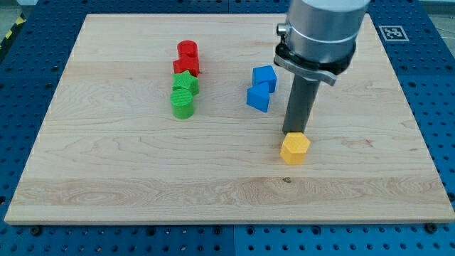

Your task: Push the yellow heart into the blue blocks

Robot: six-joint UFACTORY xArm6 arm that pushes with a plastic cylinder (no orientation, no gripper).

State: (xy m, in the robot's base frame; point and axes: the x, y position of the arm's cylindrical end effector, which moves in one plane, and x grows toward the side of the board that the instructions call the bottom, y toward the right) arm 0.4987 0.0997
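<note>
Nearest to us sits the yellow block (294,148), low on the wooden board (106,178) toward the view's bottom, and from here its outline reads more like a chunky hexagon than a clear heart, so we cannot settle its shape. Right at its upper edge we have my tip (294,133), the lower end of the dark rod, and it looks to be touching or just behind the yellow block on the side toward the view's top; the exact contact is hidden by the block itself. We carry no jaws here, only a plain rod, so nothing is grasped and there is nothing to open or close. Working outward from the yellow block: up and to the view's left, near but apart, stand the two blue blocks (260,87), pressed against each other, one slightly higher and to the right of the other. Further to the view's left of the yellow block, well apart, we see a column of four: a green cylinder-like block (182,105) lowest, a green star (185,84) just above it and touching, then two red blocks (187,58) stacked toward the view's top. Above the yellow block the arm's grey body (321,32) rises out of frame.
</note>
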